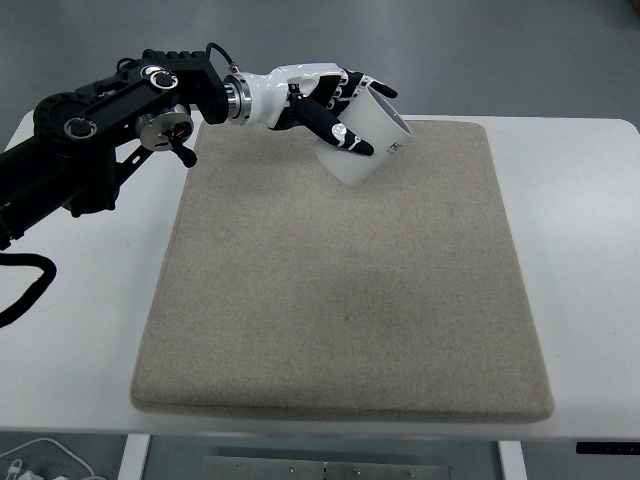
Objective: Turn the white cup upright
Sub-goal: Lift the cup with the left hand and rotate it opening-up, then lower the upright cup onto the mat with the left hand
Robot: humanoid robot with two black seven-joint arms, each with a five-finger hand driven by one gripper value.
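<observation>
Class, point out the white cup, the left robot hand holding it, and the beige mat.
White plastic cup (362, 150), top view, side wall.
Left robot hand (322, 100), top view, back of hand.
Beige rectangular felt mat (340, 300), top view, bare middle.

Bright, even overhead light fills a sharp, clear view with no visible blur. The smooth white tabletop (585, 250) looks slightly washed out. The rectangular beige felt mat (340, 300) carries a faint, soft-edged darker patch near its middle. A thin shadow runs beneath the mat's near edge.

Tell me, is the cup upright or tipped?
Tipped. The cup leans at a slant in the left hand, over the far edge of the mat.
</observation>
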